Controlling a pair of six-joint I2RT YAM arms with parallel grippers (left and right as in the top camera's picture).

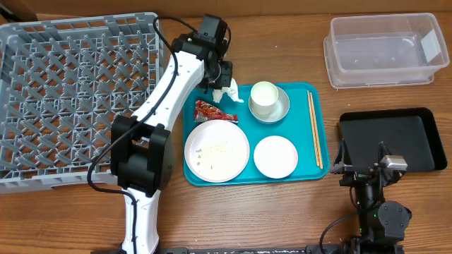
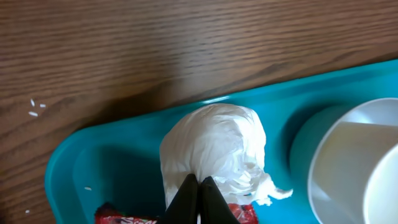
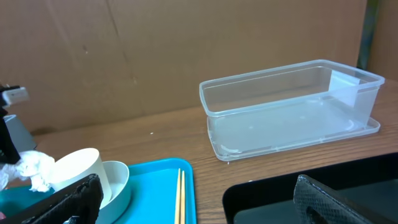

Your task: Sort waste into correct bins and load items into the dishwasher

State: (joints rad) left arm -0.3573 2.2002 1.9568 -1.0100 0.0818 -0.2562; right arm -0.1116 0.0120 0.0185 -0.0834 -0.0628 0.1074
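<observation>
— Start big: what sat on the wooden table point(image 1: 282, 42)?

— The grey dish rack point(image 1: 70, 92) filled the left side. Centre stage was the teal tray point(image 1: 299, 127). At the far right was a clear plastic tub point(image 1: 385, 49), with a black tray point(image 1: 395, 137) nearer the robot.

— And on the teal one?

— There was a large white plate point(image 1: 217, 149) flecked with rice, and a small white plate point(image 1: 275, 156) just beside it. A white cup point(image 1: 263, 99) stood in a pale bowl point(image 1: 284, 106). A pair of chopsticks point(image 1: 314, 127) lay along the right rim, and a red wrapper point(image 1: 212, 111) lay by the left rim.

— The arms?

— The left gripper point(image 2: 199, 190) was pinched tight on a crumpled white napkin point(image 2: 214, 146) at the tray's far left corner, near the cup. Whether the napkin was touching the tray or raised off it, I couldn't tell. The right gripper point(image 3: 196, 190) was spread wide with nothing between its fingers, over the black tray's near edge.
</observation>
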